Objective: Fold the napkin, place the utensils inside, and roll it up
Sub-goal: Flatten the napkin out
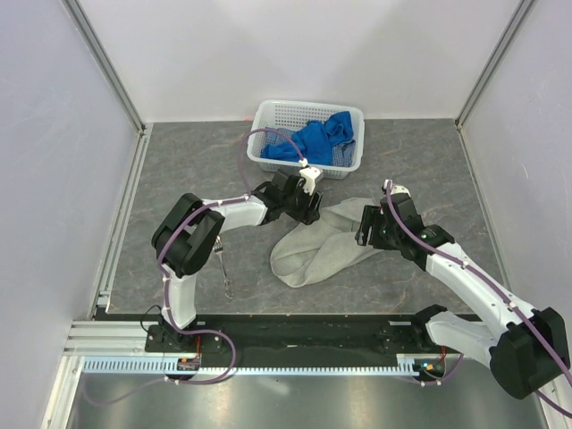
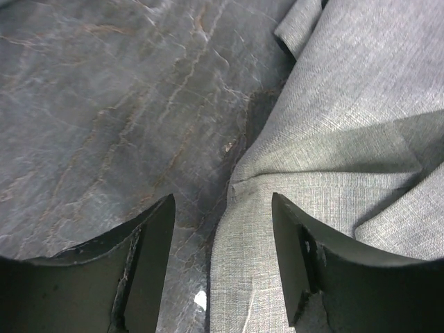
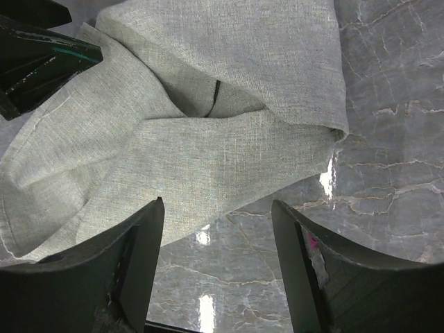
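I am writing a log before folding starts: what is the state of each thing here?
Light grey-beige cloth napkin: crumpled, not folded.
Small silver metal fork: lying flat, apart from napkin.
White plastic mesh basket: upright, holding bright blue cloths.
Left gripper: jaws open, empty.
Right gripper: jaws open, empty.

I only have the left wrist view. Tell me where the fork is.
Observer: The fork lies on the table, left of the napkin and apart from it.
Operator: Report the right end effector.
Observer: The right end effector is open over the napkin's right edge, holding nothing.
Operator: Say what's beyond the napkin.
Observer: A white basket holding blue cloths.
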